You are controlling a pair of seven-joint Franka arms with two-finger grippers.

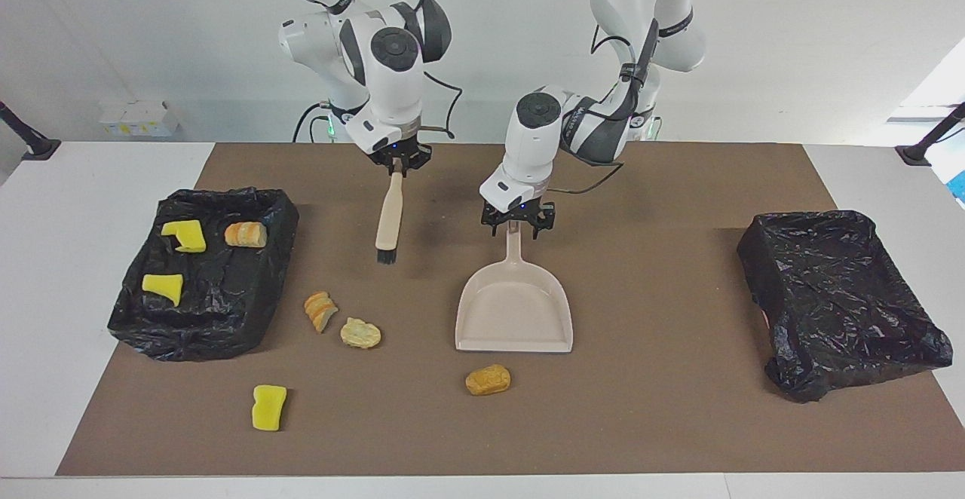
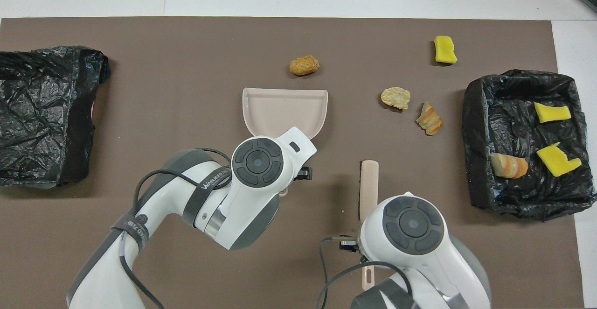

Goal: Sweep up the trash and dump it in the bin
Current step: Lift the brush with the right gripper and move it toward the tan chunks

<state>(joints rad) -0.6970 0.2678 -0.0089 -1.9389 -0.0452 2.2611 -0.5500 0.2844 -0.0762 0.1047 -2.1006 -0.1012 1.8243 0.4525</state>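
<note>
Here, by item:

Bin with scraps (image 1: 136, 318) (image 2: 475, 127): a black-lined tray at the right arm's end of the desk (image 1: 45, 258). It holds three pieces of trash: two yellow sponge pieces (image 1: 185, 237) (image 2: 558, 160) and one striped bread chunk (image 1: 246, 234) (image 2: 509, 166).

Second bin (image 1: 837, 295) (image 2: 42, 113): black-lined too, at the left arm's end; nothing shows inside it.

Dustpan (image 1: 515, 310) (image 2: 284, 110): beige, flat on the brown mat (image 1: 663, 408) near the middle, handle pointing toward the robots (the pan itself holds no scraps).

Loose trash: four pieces on the mat. A striped bread chunk (image 1: 321, 310) (image 2: 429, 119) and a pale crust (image 1: 360, 333) (image 2: 395, 98) lie just beside each other near the filled bin. A yellow sponge (image 1: 269, 407) (image 2: 445, 49) lies farther from the robots. An orange bun (image 1: 488, 380) (image 2: 304, 65) sits just off the dustpan's open edge.

Left claw (image 1: 517, 221): lowered over the tip of the dustpan handle, fingers straddling it; whether they grip it I cannot tell. The arm bends down steeply from its base.

Right claw (image 1: 398, 163): clamped on the top of a brush (image 1: 389, 216) (image 2: 368, 187), which hangs bristles down over the mat between the dustpan handle and the filled bin.
</note>
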